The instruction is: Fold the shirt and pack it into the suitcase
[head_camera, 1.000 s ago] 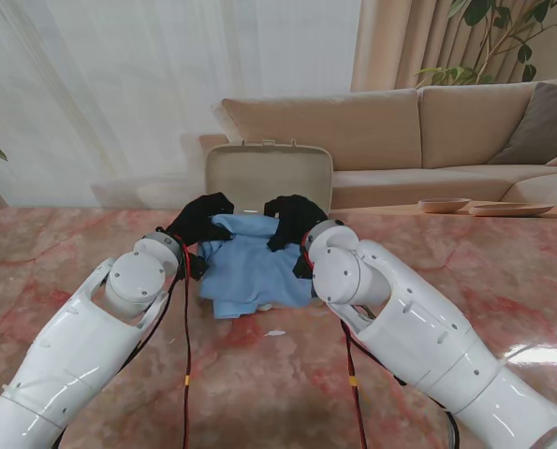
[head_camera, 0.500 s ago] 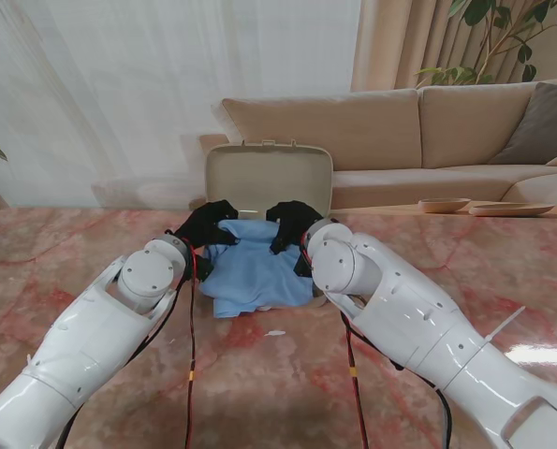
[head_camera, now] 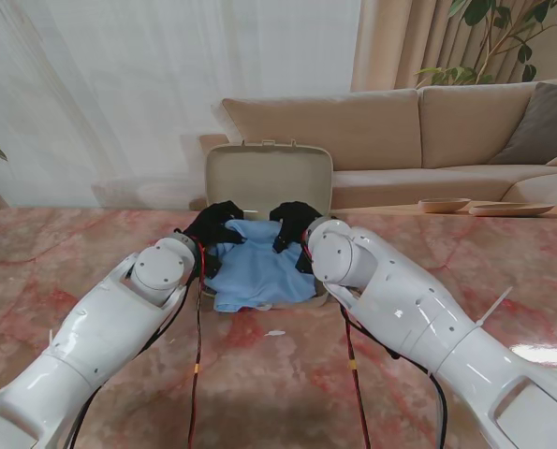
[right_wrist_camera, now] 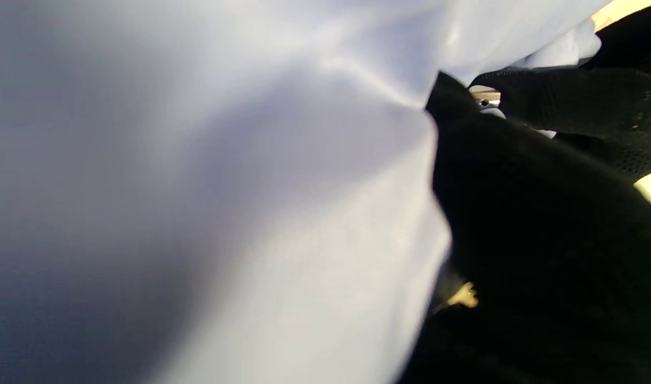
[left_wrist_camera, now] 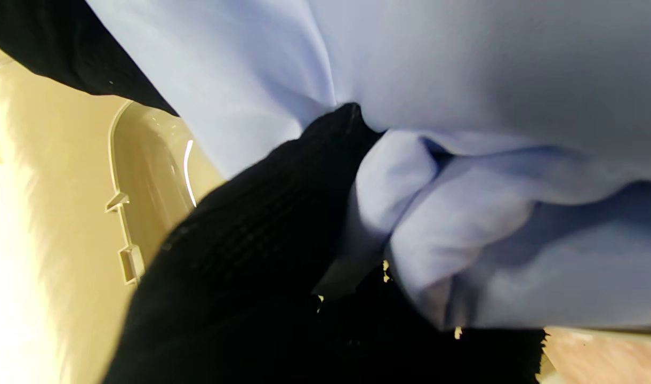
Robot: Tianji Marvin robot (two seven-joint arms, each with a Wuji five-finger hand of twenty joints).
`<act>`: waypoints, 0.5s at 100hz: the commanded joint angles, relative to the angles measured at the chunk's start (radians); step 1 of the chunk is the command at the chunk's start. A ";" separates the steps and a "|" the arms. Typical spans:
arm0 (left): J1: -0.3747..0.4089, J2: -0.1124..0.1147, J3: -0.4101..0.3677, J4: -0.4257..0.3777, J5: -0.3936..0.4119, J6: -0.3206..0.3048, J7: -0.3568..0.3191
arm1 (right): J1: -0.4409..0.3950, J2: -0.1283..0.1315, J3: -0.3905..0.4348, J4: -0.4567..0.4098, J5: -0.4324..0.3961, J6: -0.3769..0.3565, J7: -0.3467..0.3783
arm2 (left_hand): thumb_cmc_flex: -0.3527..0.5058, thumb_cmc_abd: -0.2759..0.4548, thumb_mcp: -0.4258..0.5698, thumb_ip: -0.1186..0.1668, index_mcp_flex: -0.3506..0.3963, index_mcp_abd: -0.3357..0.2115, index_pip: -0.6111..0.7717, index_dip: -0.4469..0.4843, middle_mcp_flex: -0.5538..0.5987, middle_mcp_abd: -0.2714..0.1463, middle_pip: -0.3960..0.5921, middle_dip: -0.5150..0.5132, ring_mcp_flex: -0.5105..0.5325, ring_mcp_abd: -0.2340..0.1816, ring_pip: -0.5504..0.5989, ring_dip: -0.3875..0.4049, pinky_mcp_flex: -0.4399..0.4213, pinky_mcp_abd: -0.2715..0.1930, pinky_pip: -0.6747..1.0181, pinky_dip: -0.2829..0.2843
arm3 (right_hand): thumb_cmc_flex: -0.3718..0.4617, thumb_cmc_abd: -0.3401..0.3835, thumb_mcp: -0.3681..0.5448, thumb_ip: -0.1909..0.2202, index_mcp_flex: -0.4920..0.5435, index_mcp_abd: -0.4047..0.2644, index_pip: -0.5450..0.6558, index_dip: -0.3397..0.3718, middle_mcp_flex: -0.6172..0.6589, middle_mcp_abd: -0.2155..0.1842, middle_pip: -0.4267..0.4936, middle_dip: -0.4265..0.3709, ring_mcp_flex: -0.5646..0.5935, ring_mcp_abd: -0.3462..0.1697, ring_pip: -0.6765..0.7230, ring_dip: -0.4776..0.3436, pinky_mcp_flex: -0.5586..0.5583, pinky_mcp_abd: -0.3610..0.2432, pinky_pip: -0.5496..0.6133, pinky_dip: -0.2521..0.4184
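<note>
A folded light blue shirt (head_camera: 259, 267) hangs between my two black-gloved hands over the open beige suitcase (head_camera: 269, 178), whose lid stands upright behind it. My left hand (head_camera: 215, 224) is shut on the shirt's left far edge, my right hand (head_camera: 292, 223) on its right far edge. The shirt's near edge droops over the suitcase's front rim. In the left wrist view my fingers (left_wrist_camera: 282, 213) pinch bunched blue cloth (left_wrist_camera: 490, 224), with the suitcase's inner wall (left_wrist_camera: 144, 176) beside them. Blue cloth (right_wrist_camera: 224, 186) fills the right wrist view next to my glove (right_wrist_camera: 544, 229).
The pink marble table (head_camera: 91, 253) spreads on both sides. A small white scrap (head_camera: 275, 333) lies on it nearer to me than the suitcase. A beige sofa (head_camera: 428, 131) stands beyond the table, and shallow wooden dishes (head_camera: 484, 207) sit at the far right edge.
Both hands have carried the shirt farther from me and lowered it toward the suitcase's opening. Both arms have stretched forward.
</note>
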 commanded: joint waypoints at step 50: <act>-0.070 -0.042 0.029 0.100 -0.044 0.017 -0.026 | 0.064 -0.047 -0.038 0.142 0.056 -0.022 0.004 | 0.073 0.233 -0.260 0.053 -0.012 0.062 -0.180 -0.357 -0.044 0.056 -0.388 -0.191 -0.206 0.105 -0.381 -0.305 -0.187 0.039 -0.180 -0.148 | 0.077 0.099 0.002 0.011 -0.021 -0.063 0.003 -0.033 -0.038 -0.026 -0.033 -0.035 -0.005 0.024 -0.164 -0.033 -0.097 0.042 -0.033 0.027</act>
